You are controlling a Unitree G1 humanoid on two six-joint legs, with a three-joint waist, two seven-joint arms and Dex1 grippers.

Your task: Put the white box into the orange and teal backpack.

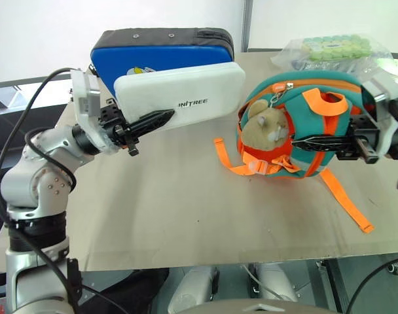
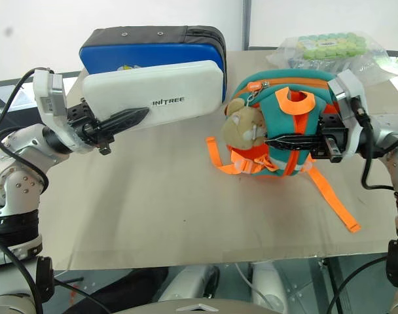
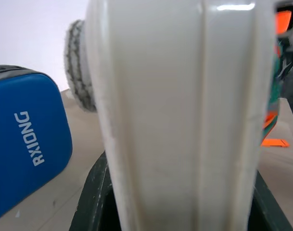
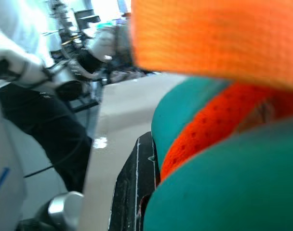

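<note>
My left gripper (image 1: 161,118) is shut on the left end of the white box (image 1: 186,88), a flat white case with dark lettering. It holds the box on its long edge above the table, its lid facing me. In the left wrist view the white box (image 3: 185,96) stands between the two fingers. To the right, the orange and teal backpack (image 1: 304,131) stands raised, its tan plush animal (image 1: 264,124) turned toward the box. My right gripper (image 1: 300,140) comes in from the right and is shut on the backpack's front, and teal and orange fabric (image 4: 223,183) presses against its fingers.
A large blue padded case (image 1: 160,49) stands behind the white box. A clear bag of green-capped bottles (image 1: 333,49) lies at the back right. An orange strap (image 1: 346,203) trails over the tan table (image 1: 153,216) toward the front right edge.
</note>
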